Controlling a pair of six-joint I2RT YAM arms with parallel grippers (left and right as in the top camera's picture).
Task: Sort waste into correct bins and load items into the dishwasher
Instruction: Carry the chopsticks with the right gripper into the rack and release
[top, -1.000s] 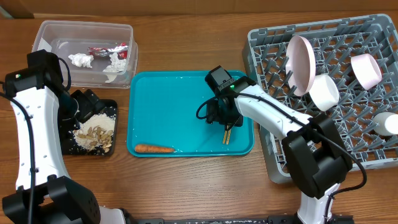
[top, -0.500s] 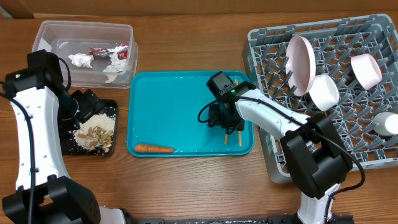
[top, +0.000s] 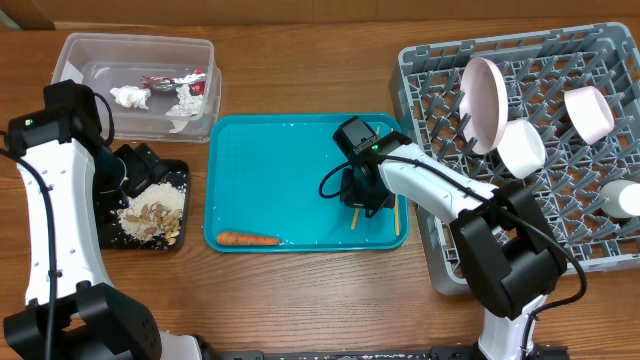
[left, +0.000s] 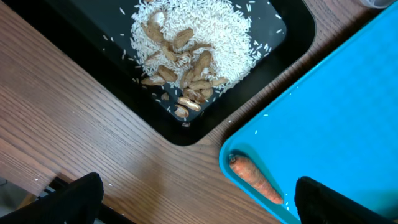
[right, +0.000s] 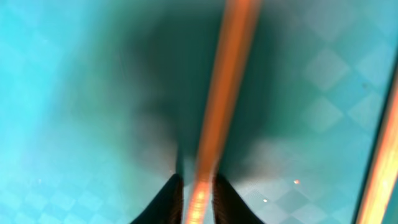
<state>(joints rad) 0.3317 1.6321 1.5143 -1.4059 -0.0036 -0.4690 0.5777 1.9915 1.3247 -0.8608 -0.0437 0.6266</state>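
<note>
The right gripper hung low over the teal tray, toward the tray's 4 o'clock, its fingers pressed onto one chopstick. The wrist view showed the stick only as a blur, and from overhead its end poked out at the gripper's 6 o'clock. A second chopstick lay loose just beside it at 3 o'clock, along the tray's right rim.

The carrot rested inside the tray near its 7 o'clock corner.

The left gripper hovered over the black tray, which held rice and brown scraps, its fingers spread wide and holding nothing.

At the table's 11 o'clock the clear tub held a snack wrapper and tissue. At 3 o'clock the dish rack carried a plate on edge.
</note>
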